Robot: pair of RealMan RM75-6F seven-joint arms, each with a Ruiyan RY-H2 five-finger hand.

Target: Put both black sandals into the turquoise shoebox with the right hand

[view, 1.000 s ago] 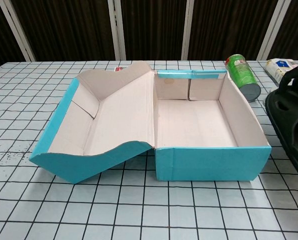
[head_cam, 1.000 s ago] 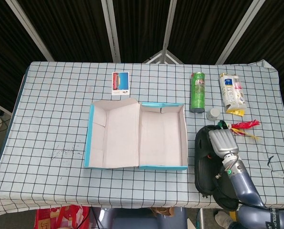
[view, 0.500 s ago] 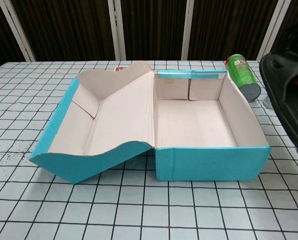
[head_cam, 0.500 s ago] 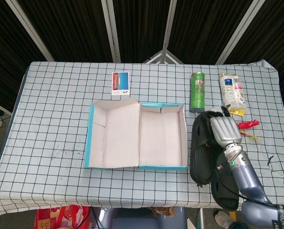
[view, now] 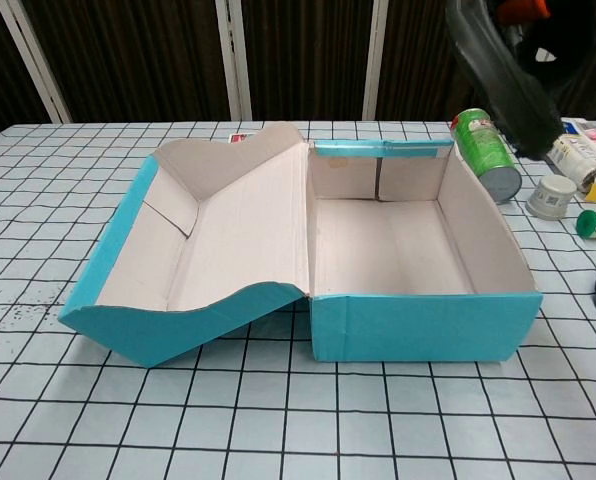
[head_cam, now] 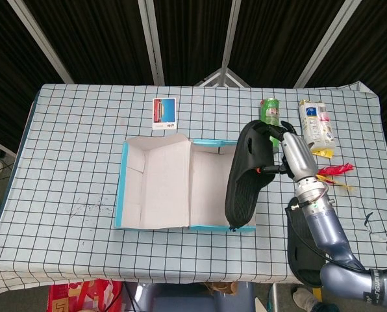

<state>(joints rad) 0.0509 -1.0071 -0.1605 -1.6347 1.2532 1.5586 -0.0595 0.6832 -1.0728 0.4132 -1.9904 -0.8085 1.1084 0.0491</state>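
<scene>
One black sandal (head_cam: 244,175) grasped by right hand (head_cam: 296,156) fingers, tilted above turquoise shoebox (head_cam: 249,228) right edge.

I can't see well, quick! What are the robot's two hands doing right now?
Right hand: holding a black sandal lifted above the turquoise shoebox.
Left hand: not in view.

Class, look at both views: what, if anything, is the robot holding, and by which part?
The right hand holds one black sandal, gripping its upper strap end, above the turquoise shoebox.
</scene>
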